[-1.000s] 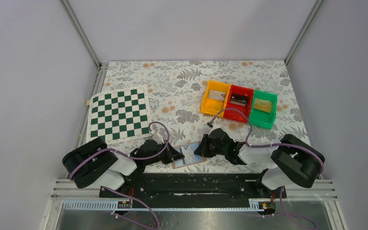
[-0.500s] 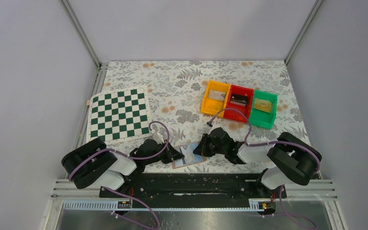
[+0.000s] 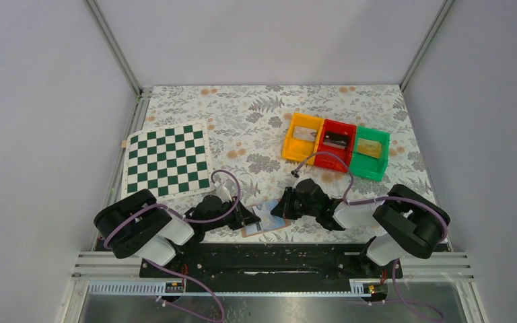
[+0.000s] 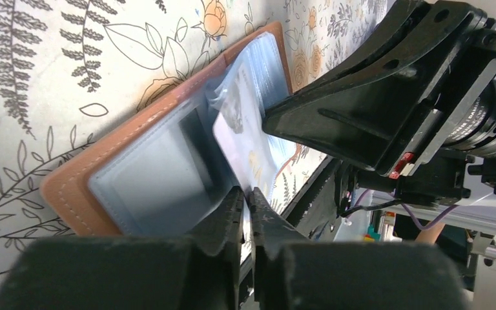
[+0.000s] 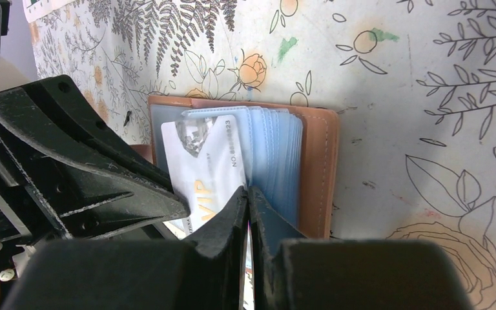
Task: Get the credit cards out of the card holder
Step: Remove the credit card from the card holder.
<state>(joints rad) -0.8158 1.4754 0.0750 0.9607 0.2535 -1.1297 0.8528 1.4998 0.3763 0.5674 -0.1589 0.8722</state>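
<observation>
At the open card holder (image 5: 320, 169), the right fingers (image 5: 228, 223) are pressed together at the edge of a white credit card (image 5: 200, 161). The left fingers (image 4: 223, 223) show a thin slit at that card's end; whether they grip it I cannot tell. The holder lies flat on the bench (image 5: 426, 129), near its front edge.

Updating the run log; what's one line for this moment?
card holder: open | white VIP card: sticking out of its sleeve | right gripper: jaws shut at sleeves | left gripper: at card edge
</observation>
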